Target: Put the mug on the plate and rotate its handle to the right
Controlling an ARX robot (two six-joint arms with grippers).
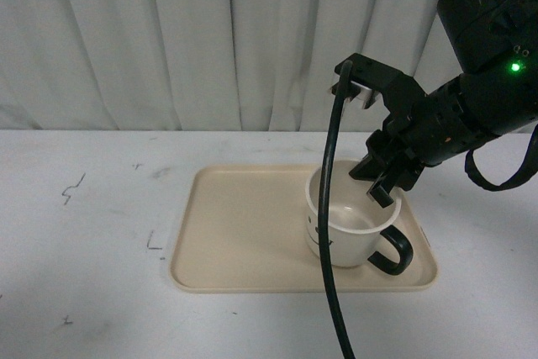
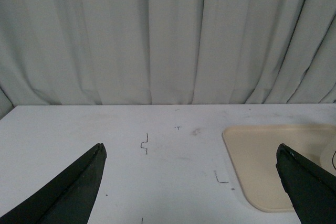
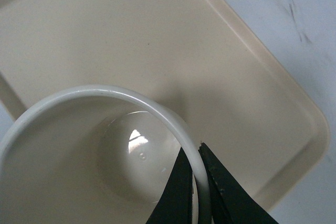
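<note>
The cream mug stands upright on the right half of the beige plate. Its black handle points to the front right. My right gripper is shut on the mug's far right rim, one finger inside and one outside. In the right wrist view the two black fingers pinch the rim of the mug above the plate. The smiley face is mostly hidden. My left gripper is open and empty over the bare table, with the plate's left corner near its right finger.
A black cable hangs down in front of the mug in the front view. The white table carries small black marks. A pale curtain closes off the back.
</note>
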